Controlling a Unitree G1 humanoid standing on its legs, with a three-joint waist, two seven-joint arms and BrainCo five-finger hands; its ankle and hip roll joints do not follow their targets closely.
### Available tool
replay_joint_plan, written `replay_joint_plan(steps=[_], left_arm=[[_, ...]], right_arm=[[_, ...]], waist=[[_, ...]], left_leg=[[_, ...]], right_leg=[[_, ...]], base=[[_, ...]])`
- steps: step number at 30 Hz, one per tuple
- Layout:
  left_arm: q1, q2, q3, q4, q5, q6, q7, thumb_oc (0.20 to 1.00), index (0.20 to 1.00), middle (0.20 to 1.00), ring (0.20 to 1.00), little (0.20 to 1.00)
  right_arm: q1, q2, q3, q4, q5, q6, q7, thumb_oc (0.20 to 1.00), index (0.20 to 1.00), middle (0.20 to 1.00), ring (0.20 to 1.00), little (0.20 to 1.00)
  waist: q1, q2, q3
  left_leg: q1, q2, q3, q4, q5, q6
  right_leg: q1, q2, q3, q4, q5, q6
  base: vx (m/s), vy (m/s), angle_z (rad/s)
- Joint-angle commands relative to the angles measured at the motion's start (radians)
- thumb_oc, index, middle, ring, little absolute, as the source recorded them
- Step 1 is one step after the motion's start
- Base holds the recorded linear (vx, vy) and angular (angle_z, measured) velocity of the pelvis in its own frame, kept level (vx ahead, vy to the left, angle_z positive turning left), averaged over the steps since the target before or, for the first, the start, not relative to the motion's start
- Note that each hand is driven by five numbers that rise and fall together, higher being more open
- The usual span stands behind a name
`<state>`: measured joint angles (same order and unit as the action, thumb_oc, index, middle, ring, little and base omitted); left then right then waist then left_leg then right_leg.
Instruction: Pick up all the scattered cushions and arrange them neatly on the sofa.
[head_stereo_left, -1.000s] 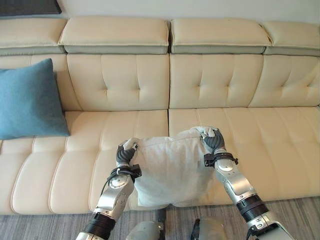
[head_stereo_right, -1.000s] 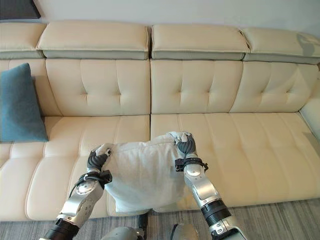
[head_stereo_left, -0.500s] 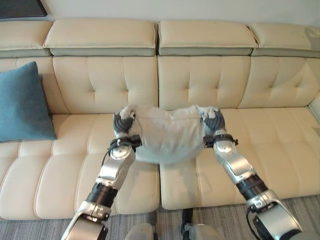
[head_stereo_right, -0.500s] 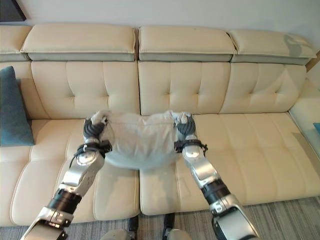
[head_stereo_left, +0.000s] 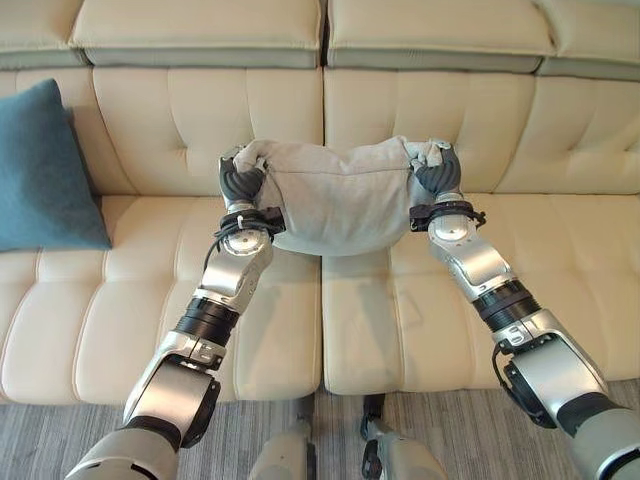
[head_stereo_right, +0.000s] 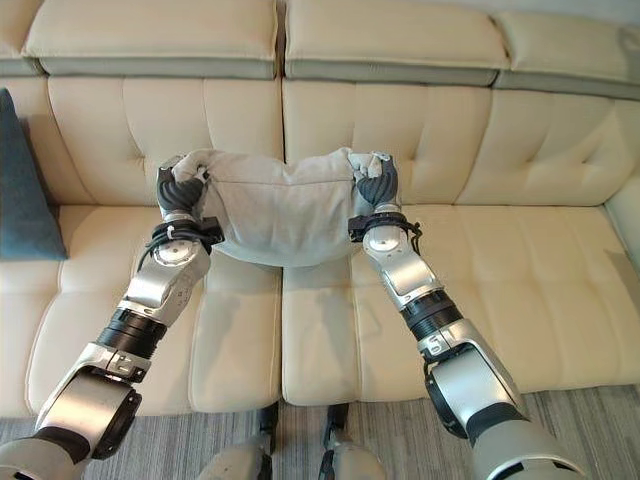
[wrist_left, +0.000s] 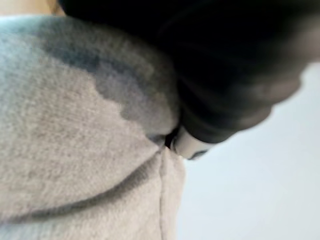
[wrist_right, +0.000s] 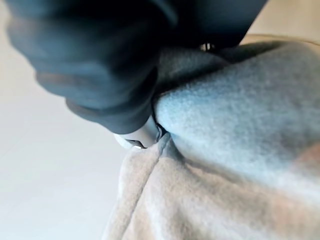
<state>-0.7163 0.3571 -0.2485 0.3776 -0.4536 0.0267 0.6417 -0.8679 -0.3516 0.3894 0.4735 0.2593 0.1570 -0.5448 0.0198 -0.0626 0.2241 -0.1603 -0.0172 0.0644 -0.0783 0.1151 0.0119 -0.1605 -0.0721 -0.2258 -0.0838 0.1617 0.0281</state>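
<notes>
A light grey cushion (head_stereo_left: 340, 200) hangs between my two hands in front of the cream sofa's backrest (head_stereo_left: 200, 120), above the seam between two seat pads. My left hand (head_stereo_left: 240, 182) is shut on its upper left corner, and my right hand (head_stereo_left: 438, 172) is shut on its upper right corner. In both wrist views the grey cushion cloth (wrist_left: 75, 150) (wrist_right: 225, 165) bunches right against the dark covers of the hands. A teal cushion (head_stereo_left: 45, 170) leans upright against the backrest at the sofa's left end.
The sofa's seat pads (head_stereo_left: 560, 260) stretch wide to the right of the held cushion. Grey carpet (head_stereo_left: 60, 440) runs along the sofa's front edge.
Both hands have carried the grey cushion up and forward from the seat's front edge to the backrest. The camera has moved closer to the sofa.
</notes>
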Motion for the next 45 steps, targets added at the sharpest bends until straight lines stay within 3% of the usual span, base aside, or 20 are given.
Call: replay_joint_plan(steps=[1, 21, 35, 36, 37, 38, 39, 41, 45], left_arm=[[-0.163, 0.008, -0.046, -0.057, 0.048, -0.090, 0.008, 0.200, 0.200, 0.200, 0.200, 0.200], [0.052, -0.015, 0.058, -0.299, 0.116, -0.032, -0.001, 0.200, 0.200, 0.200, 0.200, 0.200], [-0.076, -0.038, -0.011, -0.005, 0.125, 0.010, 0.070, 0.200, 0.200, 0.200, 0.200, 0.200], [-0.116, -0.043, -0.020, 0.062, 0.126, 0.020, 0.081, 0.222, 0.222, 0.222, 0.222, 0.222], [-0.141, -0.042, -0.030, 0.091, 0.129, 0.026, 0.081, 0.567, 0.567, 0.567, 0.567, 0.567], [-0.145, -0.042, -0.030, 0.094, 0.128, 0.025, 0.081, 0.950, 0.950, 0.950, 0.950, 0.950], [-0.180, -0.037, -0.040, 0.127, 0.125, 0.024, 0.081, 1.000, 1.000, 1.000, 1.000, 1.000], [-0.261, -0.023, -0.065, 0.200, 0.126, 0.020, 0.077, 1.000, 1.000, 1.000, 1.000, 1.000], [-0.445, 0.053, -0.139, 0.342, 0.092, -0.006, 0.039, 1.000, 1.000, 1.000, 1.000, 1.000]], right_arm=[[-0.175, 0.003, -0.004, -0.034, -0.072, -0.057, -0.025, 0.200, 0.200, 0.200, 0.200, 0.200], [-0.015, 0.029, -0.042, -0.204, -0.178, 0.004, 0.045, 0.200, 0.200, 0.200, 0.200, 0.200], [-0.076, 0.095, -0.003, 0.000, -0.193, 0.038, -0.025, 0.200, 0.200, 0.200, 0.200, 0.200], [-0.091, 0.105, -0.001, 0.059, -0.188, 0.045, -0.040, 0.200, 0.200, 0.200, 0.200, 0.200], [-0.107, 0.102, 0.002, 0.085, -0.194, 0.048, -0.042, 0.216, 0.216, 0.216, 0.216, 0.216], [-0.110, 0.102, 0.002, 0.088, -0.193, 0.047, -0.042, 0.639, 0.639, 0.639, 0.639, 0.639], [-0.133, 0.099, 0.002, 0.117, -0.185, 0.046, -0.050, 1.000, 1.000, 1.000, 1.000, 1.000], [-0.201, 0.075, 0.022, 0.200, -0.170, 0.036, -0.042, 1.000, 1.000, 1.000, 1.000, 1.000], [-0.435, -0.063, 0.121, 0.364, -0.143, 0.024, -0.010, 1.000, 1.000, 1.000, 1.000, 1.000]], waist=[[0.021, -0.013, -0.004], [0.015, -0.013, -0.034], [0.020, 0.001, 0.061], [0.014, 0.005, 0.068], [0.012, 0.005, 0.069], [0.012, 0.005, 0.070], [0.010, 0.007, 0.071], [0.006, 0.005, 0.072], [0.004, -0.007, 0.061]], left_leg=[[0.068, -0.011, 0.051, -0.009, -0.107, -0.019], [0.156, -0.002, 0.050, -0.009, -0.150, -0.019], [0.029, -0.010, 0.037, -0.009, -0.102, -0.021], [0.014, -0.012, 0.039, -0.009, -0.098, -0.025], [0.005, -0.012, 0.040, -0.009, -0.096, -0.026], [0.003, -0.012, 0.040, -0.009, -0.096, -0.026], [-0.005, -0.012, 0.042, -0.009, -0.094, -0.027], [-0.022, -0.011, 0.045, -0.009, -0.089, -0.031], [-0.049, -0.005, 0.053, -0.009, -0.080, -0.039]], right_leg=[[0.098, -0.013, 0.002, 0.006, -0.164, 0.089], [0.189, -0.008, -0.007, -0.004, -0.196, 0.084], [0.068, -0.011, -0.007, 0.003, -0.169, 0.077], [0.053, -0.012, -0.006, 0.002, -0.164, 0.079], [0.044, -0.012, -0.006, 0.001, -0.161, 0.080], [0.041, -0.012, -0.006, 0.001, -0.160, 0.080], [0.034, -0.012, -0.006, -0.001, -0.157, 0.081], [0.018, -0.012, -0.004, -0.004, -0.151, 0.084], [-0.018, -0.009, 0.006, -0.004, -0.135, 0.096]], base=[[0.05, 0.003, 0.02], [0.01, -0.002, 0.01], [-0.02, 0.016, 0.05], [0.00, 0.000, 0.00], [0.00, 0.000, 0.00], [0.00, 0.000, 0.00], [0.00, 0.000, 0.00], [0.00, 0.000, 0.00], [0.01, -0.003, 0.00]])
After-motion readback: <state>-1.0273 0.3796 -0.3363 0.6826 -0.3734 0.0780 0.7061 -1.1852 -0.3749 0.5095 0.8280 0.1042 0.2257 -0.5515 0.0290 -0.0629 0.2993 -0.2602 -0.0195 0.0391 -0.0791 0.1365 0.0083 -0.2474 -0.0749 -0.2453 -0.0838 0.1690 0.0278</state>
